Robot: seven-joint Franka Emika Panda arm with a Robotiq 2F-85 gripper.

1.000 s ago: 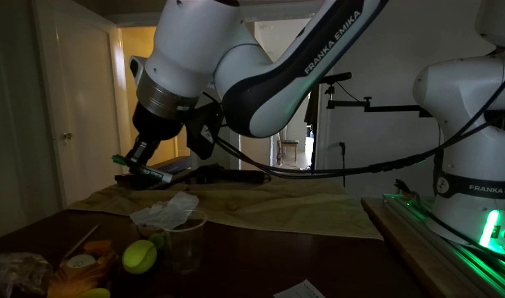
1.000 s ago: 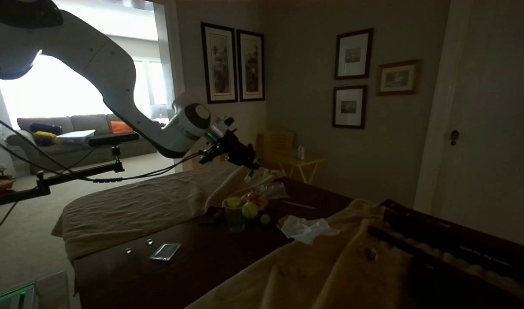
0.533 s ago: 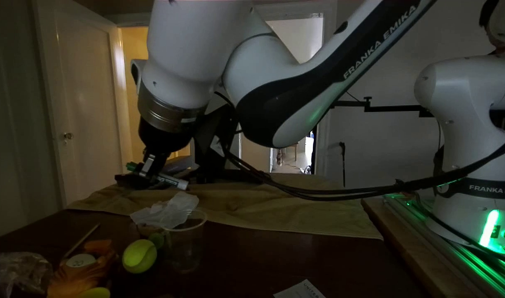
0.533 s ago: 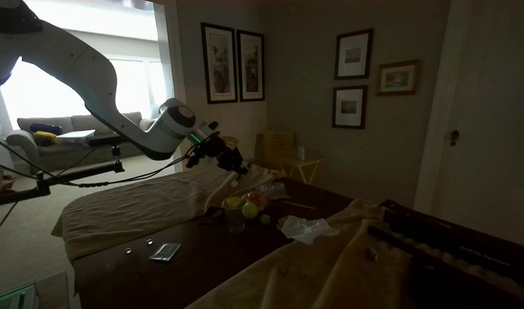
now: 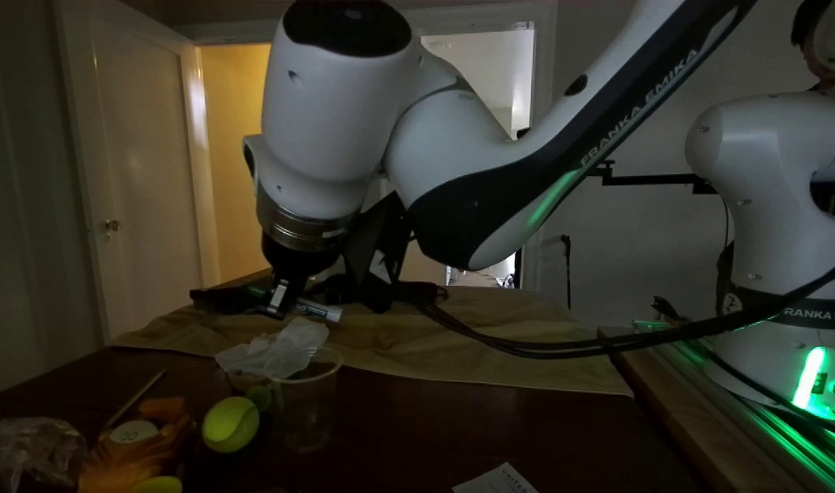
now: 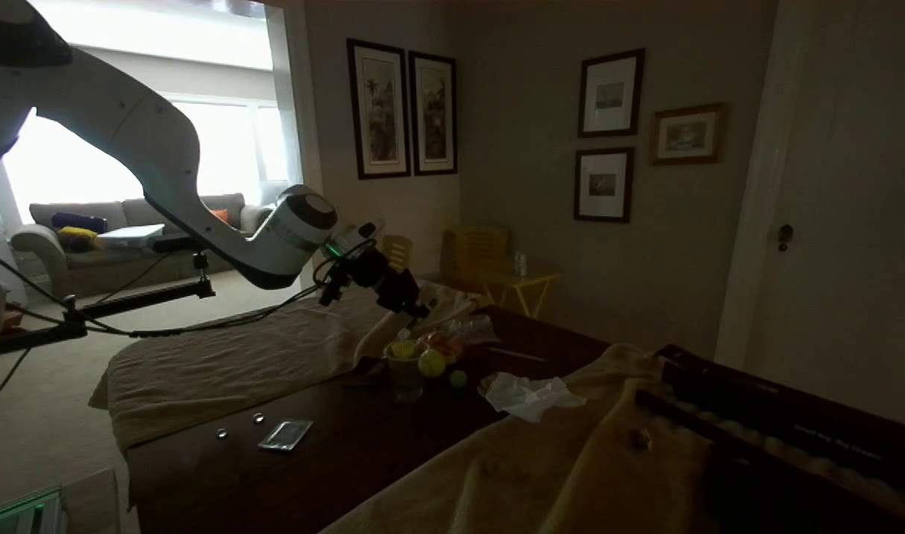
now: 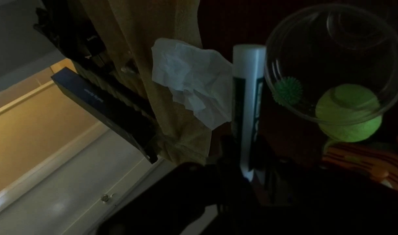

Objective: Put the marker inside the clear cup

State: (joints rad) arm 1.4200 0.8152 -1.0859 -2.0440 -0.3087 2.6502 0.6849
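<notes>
A printed card [image 5: 497, 479] lies on the dark bench [image 5: 472, 424] in the foreground of an exterior view, well apart from an orange object [image 5: 133, 460] that bears a pale disc [image 5: 133, 431]. Next, a yellow-green ball [image 5: 230, 424] lies just beside the clear cup [image 5: 306, 411], which stands upright; whether the two touch cannot be told. In the wrist view a green spiked ball [image 7: 287, 91] shows near both, outside the cup. Behind the cup, a crumpled white wrapper [image 5: 274, 349] overlaps the edge of a tan cloth [image 5: 472, 342]. Farther back, the pincer [image 5: 278, 308] is clamped on the marker [image 5: 318, 310], whose white barrel carries a dark label. The marker is held in the air, outside the clear cup, sloping so that its white end is lower than its green end. In the wrist view this white end points away from the pincer and appears between the wrapper and the rim of the cup. At the rear, a pale door [image 5: 140, 178] with a round knob [image 5: 112, 224] stands beside a strip of yellow wall [image 5: 233, 164].
</notes>
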